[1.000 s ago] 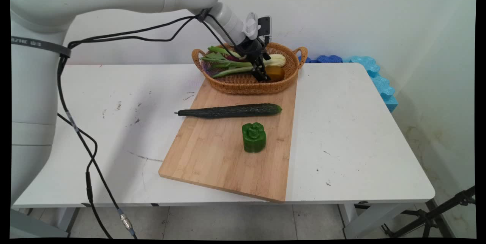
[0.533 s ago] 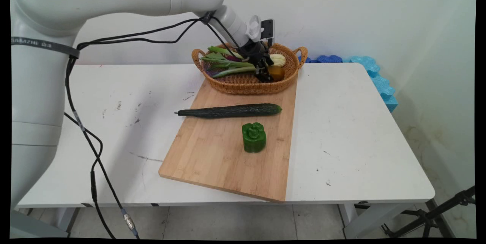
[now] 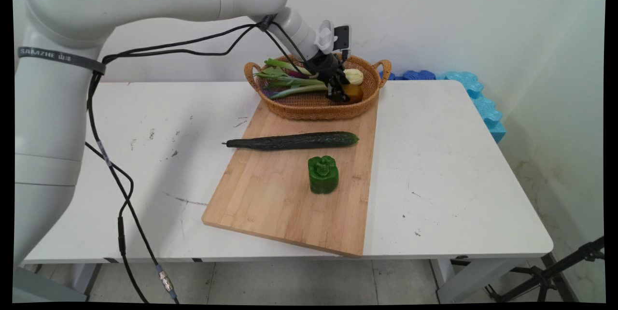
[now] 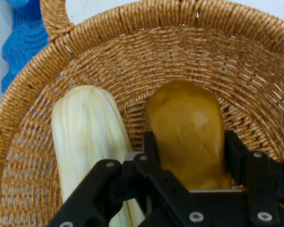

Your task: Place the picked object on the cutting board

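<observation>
hand (image 4: 188, 156) straddles potato (image 4: 187, 130), fingers spread; hand view alone shows it clearly.

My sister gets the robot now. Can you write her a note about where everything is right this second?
Gripper: inside the wicker basket, a finger on each side of the brown potato; whether it grips, I cannot tell.
Pale corn cob lies beside the potato; leafy greens at the basket's other end.
On the cutting board: cucumber and green pepper, both lying free.
</observation>
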`<action>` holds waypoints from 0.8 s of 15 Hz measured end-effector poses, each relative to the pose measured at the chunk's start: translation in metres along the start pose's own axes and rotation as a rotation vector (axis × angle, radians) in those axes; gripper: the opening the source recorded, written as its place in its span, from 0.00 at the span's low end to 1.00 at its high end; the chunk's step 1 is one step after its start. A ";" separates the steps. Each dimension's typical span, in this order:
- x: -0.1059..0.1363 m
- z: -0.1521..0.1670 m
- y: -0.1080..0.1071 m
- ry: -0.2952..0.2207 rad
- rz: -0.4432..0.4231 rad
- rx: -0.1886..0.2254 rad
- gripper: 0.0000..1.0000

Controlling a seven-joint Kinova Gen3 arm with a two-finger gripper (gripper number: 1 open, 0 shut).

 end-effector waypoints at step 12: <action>0.010 -0.042 0.010 0.029 -0.002 0.054 0.00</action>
